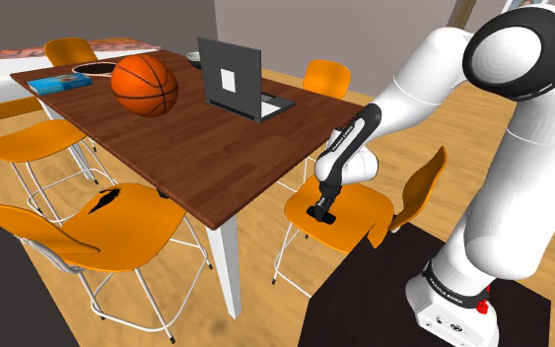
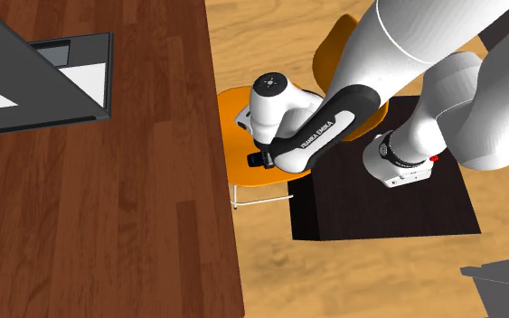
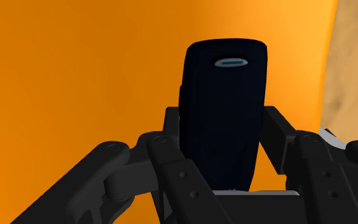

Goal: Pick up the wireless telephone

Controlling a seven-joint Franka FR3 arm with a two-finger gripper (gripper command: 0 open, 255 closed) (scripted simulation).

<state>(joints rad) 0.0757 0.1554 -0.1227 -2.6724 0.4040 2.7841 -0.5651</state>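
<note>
Within the claw [image 3: 222, 124], black telephone [image 3: 224, 95]

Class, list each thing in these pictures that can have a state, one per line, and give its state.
Pincer: shut on the phone.
Phone: clasped in the pincer, over the chair seat.
Laptop: open, on the table.
Book: closed, flat on the table.
Ball: at rest on the table.
</note>
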